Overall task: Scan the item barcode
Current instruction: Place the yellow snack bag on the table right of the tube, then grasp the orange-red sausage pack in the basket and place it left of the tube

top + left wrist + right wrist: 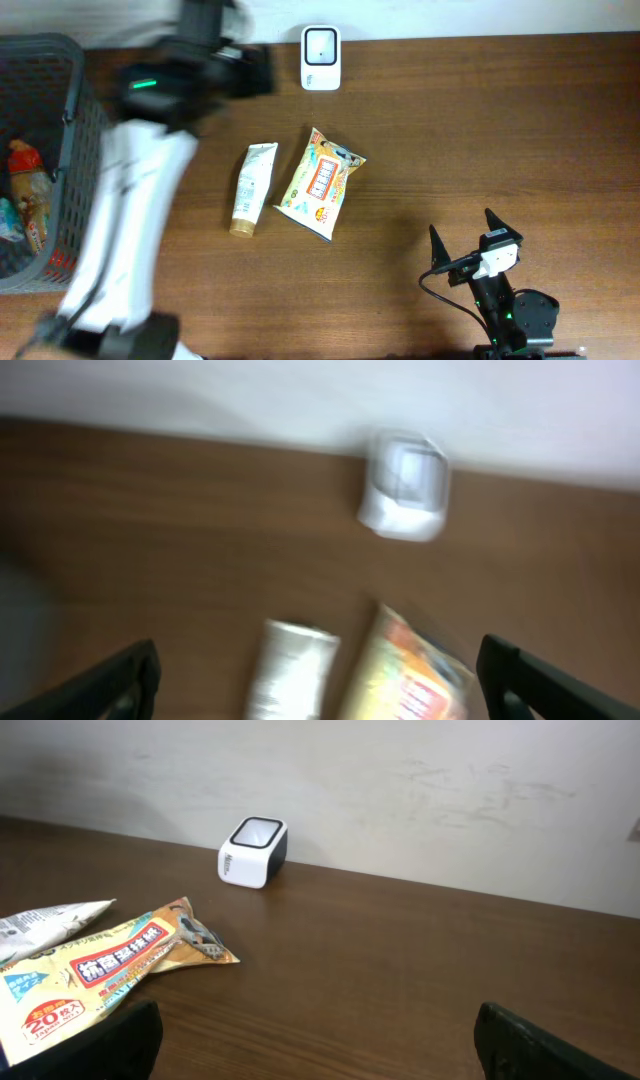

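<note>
Two claws are in view, both spread wide with nothing between their fingers. The left claw point(318, 685) shows in its own camera only as two dark fingers point(115, 680) at the lower corners of the frame, far apart. That picture is blurred. Below this claw, on the wood, lie a white tube point(290, 670) and, just to its right, a yellow and orange snack packet point(415, 675). Beyond them, a white scanner point(405, 485) stands against the pale wall. From overhead, the left arm is a smeared white and black shape reaching across the left part of the table point(520, 120), its tip close to the scanner point(321, 58).

The right claw point(462, 225) sits low over the near right part of the table. Its fingers are parted and point toward the far side, well apart from every item. Its camera sees the packet point(95, 975) lying flat to the left, with the crimped end of the tube point(45, 920) just behind it. The scanner point(253, 851) is farther back by the wall, its dark window tilted upward.

Seen from above, the tube point(253, 188) and the packet point(322, 183) lie side by side near the middle of the table, with a thin strip of wood between them. The tube's gold cap points toward the near edge. A grey mesh basket point(75, 120) stands at the left edge, with some colourful packs point(25, 190) inside it.
</note>
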Action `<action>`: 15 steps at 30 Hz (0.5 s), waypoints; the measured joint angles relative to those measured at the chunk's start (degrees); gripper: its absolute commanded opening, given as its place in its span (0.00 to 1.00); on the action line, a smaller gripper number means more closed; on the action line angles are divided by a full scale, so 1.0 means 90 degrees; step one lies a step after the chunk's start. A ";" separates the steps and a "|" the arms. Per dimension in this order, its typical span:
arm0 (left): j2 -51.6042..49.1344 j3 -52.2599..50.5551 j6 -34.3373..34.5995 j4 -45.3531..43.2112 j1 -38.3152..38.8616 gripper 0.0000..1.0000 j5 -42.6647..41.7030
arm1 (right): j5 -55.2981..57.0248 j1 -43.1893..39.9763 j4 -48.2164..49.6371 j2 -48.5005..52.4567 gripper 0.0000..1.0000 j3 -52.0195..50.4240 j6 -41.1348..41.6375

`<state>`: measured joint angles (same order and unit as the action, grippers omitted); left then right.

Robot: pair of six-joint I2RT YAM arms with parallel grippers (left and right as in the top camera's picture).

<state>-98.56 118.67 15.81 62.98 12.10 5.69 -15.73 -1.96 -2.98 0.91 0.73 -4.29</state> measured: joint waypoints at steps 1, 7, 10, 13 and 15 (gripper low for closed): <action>0.0301 0.0097 -0.0032 0.0080 -0.0478 0.99 0.0236 | 0.0000 0.0000 0.0000 0.0000 0.99 0.0000 0.0002; 0.0848 -0.0010 -0.0189 0.0767 -0.3910 0.99 0.0775 | 0.0002 0.0000 0.0000 0.0000 0.99 0.0000 -0.0002; 0.0862 -0.1076 -0.0367 0.0192 -0.4775 0.96 0.0767 | 0.0000 0.0000 0.0000 0.0000 0.99 0.0000 0.0000; 0.0760 -0.2562 -0.0901 -0.0704 -0.5204 0.94 0.0721 | 0.0000 0.0000 0.0000 0.0000 0.99 0.0000 0.0000; 0.0687 -0.3543 -0.1379 -0.1214 -0.5418 0.93 0.0665 | 0.0002 0.0000 0.0000 0.0000 0.99 0.0000 0.0000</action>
<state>-92.38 86.78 3.40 52.05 -36.67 11.68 -15.70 -1.96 -2.98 0.91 0.73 -4.29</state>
